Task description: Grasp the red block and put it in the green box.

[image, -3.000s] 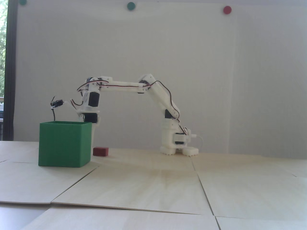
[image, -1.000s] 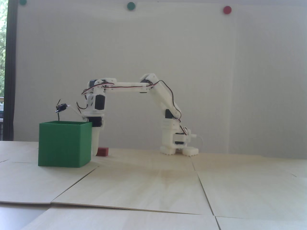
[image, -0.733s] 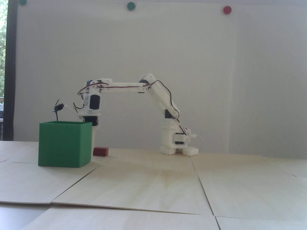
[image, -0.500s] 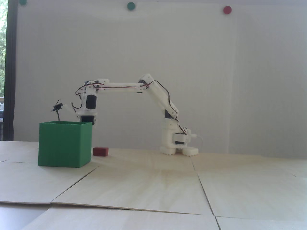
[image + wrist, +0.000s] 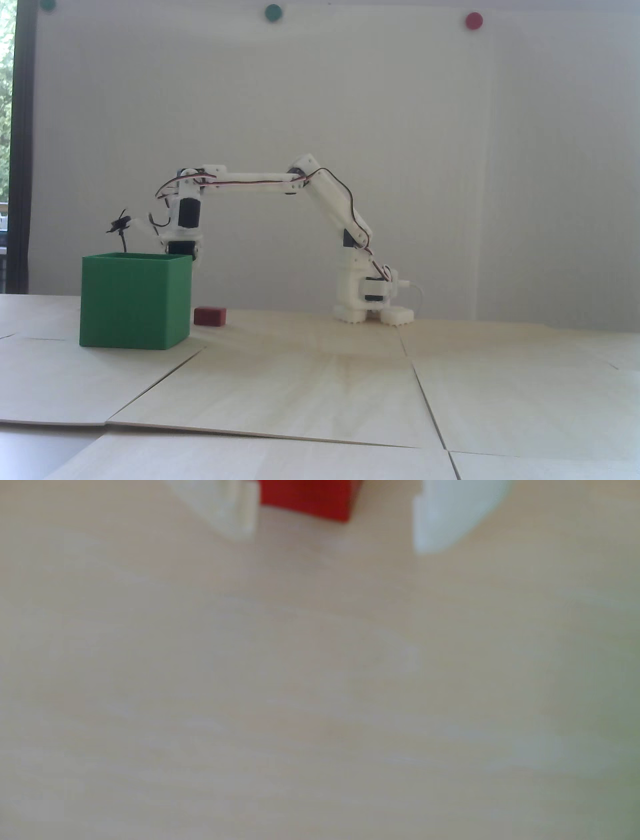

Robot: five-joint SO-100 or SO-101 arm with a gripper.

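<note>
The gripper (image 5: 332,539) enters the wrist view from the top edge with its jaws part open: two white fingertips (image 5: 239,511) are visible with a clear gap between them, and nothing is clamped. The red block (image 5: 306,499) lies on the wooden table (image 5: 311,687), inside the jaw gap but off centre. It sits against or just beside the fingertip at the left of the view and well apart from the one at the right; actual contact cannot be confirmed because the picture is blurred. In the fixed view the red block (image 5: 210,316) rests on the table (image 5: 320,380) just beside the right wall of the green box (image 5: 135,300). The arm (image 5: 260,180) reaches over from its base and its wrist hangs behind the box rim, so the fingertips are hidden in this view. The part-open setting is judged to give clearance on only one side of the block for a straddling descent. The step in hand is judged to be alignment above the block; the grasp is not yet made. Centring the block between the jaws is advised, since closing off centre could push it sideways. The nearby box wall limits room on that side.
</note>
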